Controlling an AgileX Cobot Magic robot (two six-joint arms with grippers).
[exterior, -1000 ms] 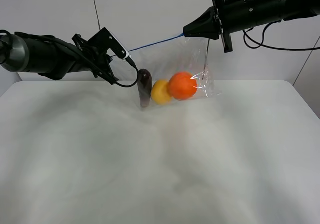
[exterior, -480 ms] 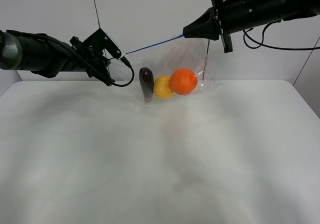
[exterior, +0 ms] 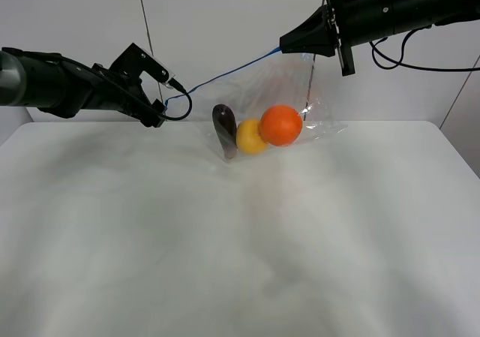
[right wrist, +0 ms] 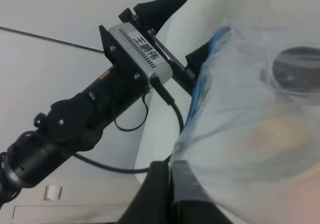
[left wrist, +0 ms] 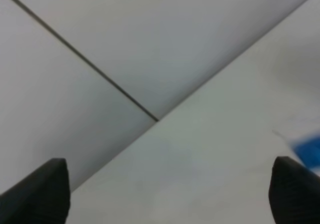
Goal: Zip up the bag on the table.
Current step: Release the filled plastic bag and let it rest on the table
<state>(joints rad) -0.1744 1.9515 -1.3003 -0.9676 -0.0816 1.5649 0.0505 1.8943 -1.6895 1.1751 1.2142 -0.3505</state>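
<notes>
Left gripper (left wrist: 170, 171), fingers spread, had been drawn leftward along the blue strip (exterior: 225, 70) while the bag (exterior: 300, 89) was pinched by the right gripper (exterior: 286, 44), so zipping was judged nearly done.

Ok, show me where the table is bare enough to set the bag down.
The table is bare across its whole near and middle stretch, from the front edge up to the bag. The far corners are free too, below the left gripper and the right gripper. Only the far middle is crowded, where the bag hangs.

Bag (exterior: 274, 89) at table's (exterior: 225, 247) far edge, between left tool (exterior: 165, 97) and right tool (exterior: 285, 41).
</notes>
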